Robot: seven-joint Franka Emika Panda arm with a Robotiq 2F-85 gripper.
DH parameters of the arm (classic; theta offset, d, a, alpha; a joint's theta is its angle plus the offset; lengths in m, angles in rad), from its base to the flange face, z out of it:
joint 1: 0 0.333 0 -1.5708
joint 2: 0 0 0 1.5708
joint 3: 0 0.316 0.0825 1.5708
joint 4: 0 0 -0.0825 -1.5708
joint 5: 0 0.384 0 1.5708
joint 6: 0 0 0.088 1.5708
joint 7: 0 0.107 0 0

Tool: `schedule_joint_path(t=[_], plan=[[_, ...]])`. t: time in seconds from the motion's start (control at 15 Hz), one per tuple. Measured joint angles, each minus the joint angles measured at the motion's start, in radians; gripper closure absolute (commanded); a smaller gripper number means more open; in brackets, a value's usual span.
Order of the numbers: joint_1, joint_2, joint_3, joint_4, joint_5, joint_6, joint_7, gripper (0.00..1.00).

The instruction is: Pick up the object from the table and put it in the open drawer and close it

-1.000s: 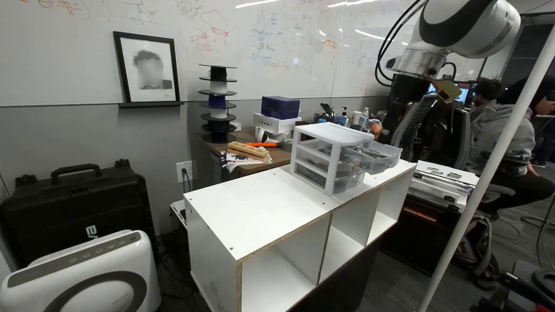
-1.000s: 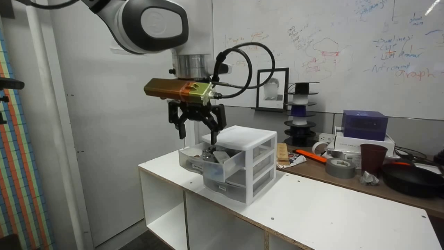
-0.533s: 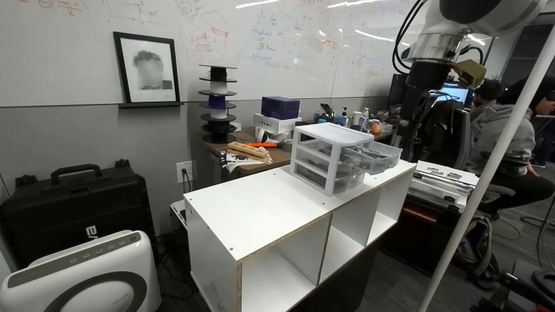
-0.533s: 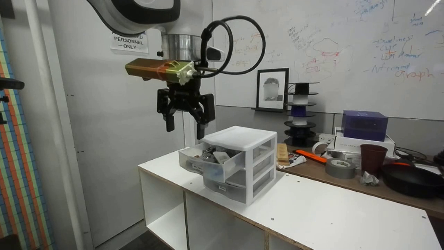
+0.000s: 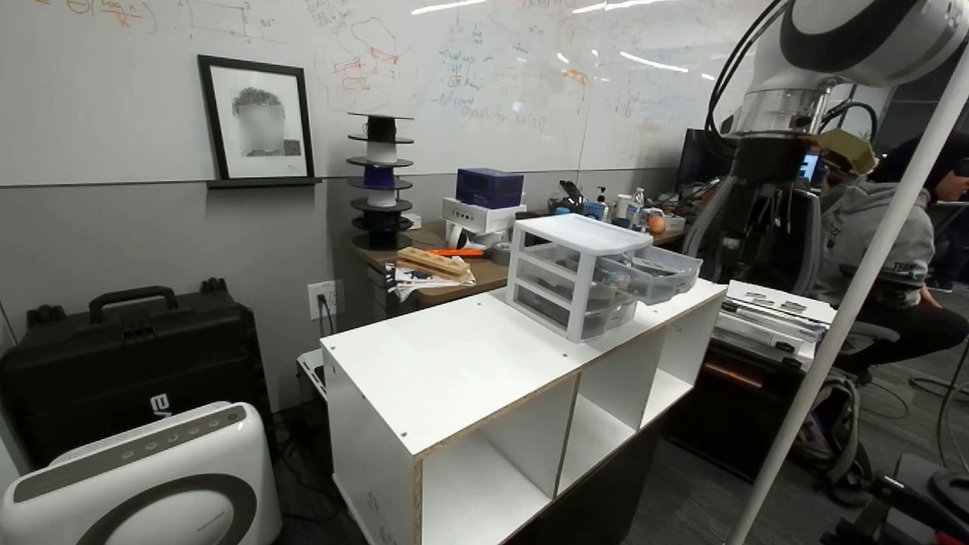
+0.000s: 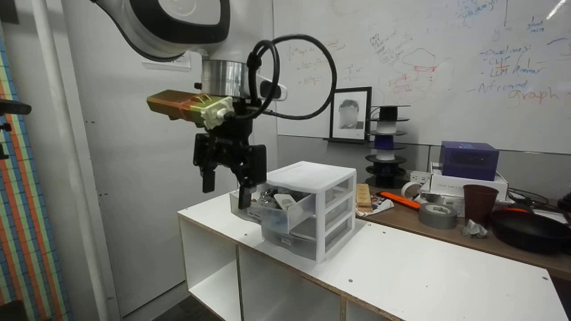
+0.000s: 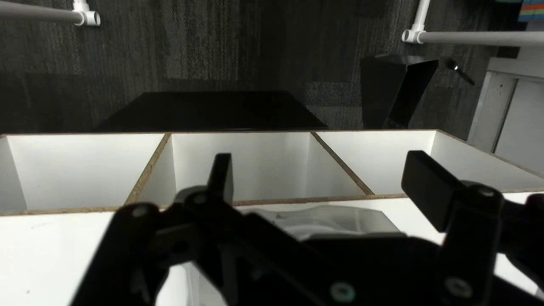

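Stripes [image 6: 26,209] of orange, green and blue run down the left edge in an exterior view, with a pale pole [image 6: 66,133] just right of them. Next comes my arm [image 6: 196,33], a gold-and-orange casing [image 6: 183,106] fixed at its wrist. I have the fingers [image 6: 244,198] released: they point down, spread apart, near the left end of the open drawer [image 6: 285,220]. One fingertip overlaps the drawer's outline from here; whether they touch, I cannot tell. The wrist view likewise gives me the pair wide apart, an open white compartment [image 7: 259,165] seen between them. The drawer juts left from a white-framed unit [image 6: 312,175] and holds jumbled grey items [image 6: 284,200]; whether the thing to pick is among them, I cannot tell. The unit stands on the white surface [image 6: 428,276], which stretches off to the near right. Farther back I see a framed portrait [image 6: 350,113], then a stack of spools [image 6: 385,147], then a brown desk [image 6: 392,219] carrying a wooden block [image 6: 363,198], an orange strip [image 6: 399,200], a roll of grey tape [image 6: 438,216], a purple box [image 6: 469,160] on a white box [image 6: 446,183], a dark red cup [image 6: 479,205] and, rightmost, a black pan [image 6: 531,232].
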Motion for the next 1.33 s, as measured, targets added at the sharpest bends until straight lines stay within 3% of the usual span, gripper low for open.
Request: schedule_joint_path(t=[0.27,0.6,0.67,0.8,1.2,1.33], plan=[[0.0,0.026,-0.015,-0.035,0.0,0.015,-0.005,0.0],[0.004,0.06,-0.015,-0.042,0.0,0.127,-0.036,0.0],[0.007,0.069,-0.015,-0.042,0.0,0.15,-0.04,0.25],[0.013,0.091,-0.015,-0.042,0.0,0.183,-0.043,0.34],[0.024,0.135,-0.006,-0.041,0.006,0.254,-0.05,0.82],[0.025,0.135,-0.003,-0.041,0.009,0.269,-0.054,0.92]])
